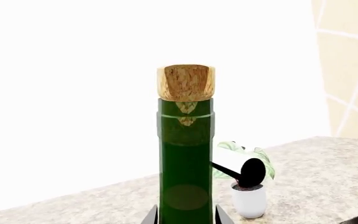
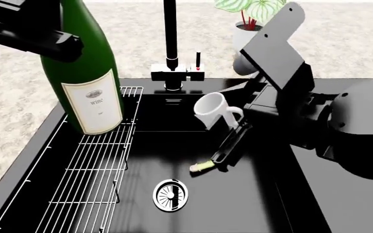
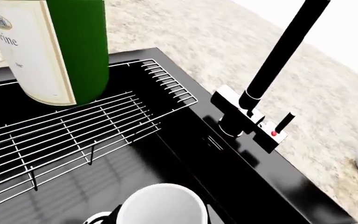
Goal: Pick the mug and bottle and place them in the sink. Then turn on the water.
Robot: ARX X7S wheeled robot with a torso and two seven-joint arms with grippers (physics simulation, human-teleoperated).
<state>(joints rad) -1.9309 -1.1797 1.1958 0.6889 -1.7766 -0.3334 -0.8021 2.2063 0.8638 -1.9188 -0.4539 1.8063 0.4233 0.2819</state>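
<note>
My left gripper point(image 2: 62, 44) is shut on the dark green bottle point(image 2: 86, 73) near its shoulder, its fingers on either side of the glass in the left wrist view, where the left gripper point(image 1: 186, 219) sits below the cork. The bottle leans slightly, with its base at the wire rack point(image 2: 95, 179) on the left of the black sink point(image 2: 238, 208). Whether it touches the rack I cannot tell. Over the basin, just right of the faucet, my right gripper point(image 2: 228, 132) is shut on the white mug point(image 2: 211, 110). In the right wrist view the mug point(image 3: 160, 205) fills the right gripper point(image 3: 160, 220). No water shows.
The tall black faucet point(image 2: 169, 34) rises behind the basin, with a small lever point(image 2: 197, 60) beside its base. A round steel drain point(image 2: 171, 195) lies in the basin floor. A white pot with a plant point(image 2: 242, 34) stands on the speckled counter point(image 2: 11, 121) behind my right arm.
</note>
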